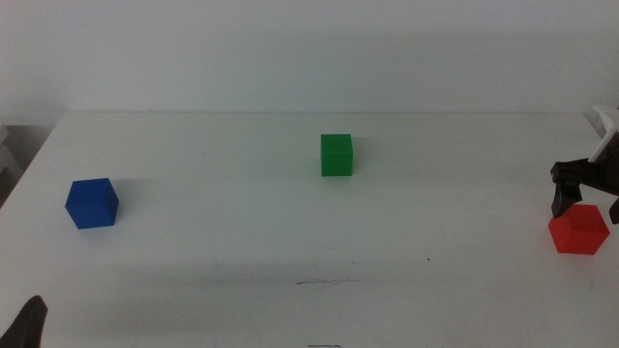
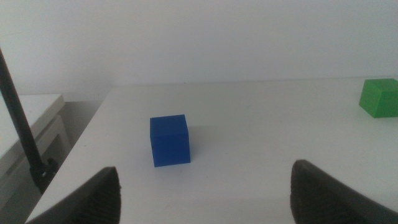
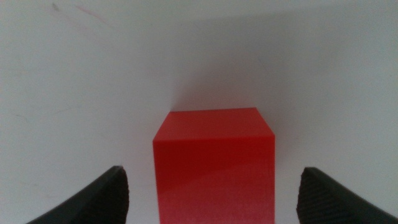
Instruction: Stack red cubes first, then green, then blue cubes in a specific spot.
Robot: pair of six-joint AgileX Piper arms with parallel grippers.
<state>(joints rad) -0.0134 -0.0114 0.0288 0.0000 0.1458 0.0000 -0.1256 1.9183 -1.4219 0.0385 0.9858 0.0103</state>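
The red cube (image 1: 578, 230) sits on the white table at the far right. My right gripper (image 1: 586, 198) is open just above and behind it. In the right wrist view the red cube (image 3: 212, 165) lies between the wide-open jaws of the gripper (image 3: 212, 170), with a gap on each side. The green cube (image 1: 337, 155) stands in the middle, farther back. The blue cube (image 1: 92, 203) is at the left. A thin dark line (image 1: 324, 282) marks the spot at the front centre. My left gripper (image 2: 205, 171) is open and empty, short of the blue cube (image 2: 169, 140).
The table's left edge (image 1: 24, 169) runs close to the blue cube. In the left wrist view a thin dark pole (image 2: 18, 124) and a low white shelf (image 2: 37, 118) stand beyond that edge, and the green cube (image 2: 379, 98) shows far off. A fingertip (image 1: 29, 321) of the left gripper shows at the bottom-left corner.
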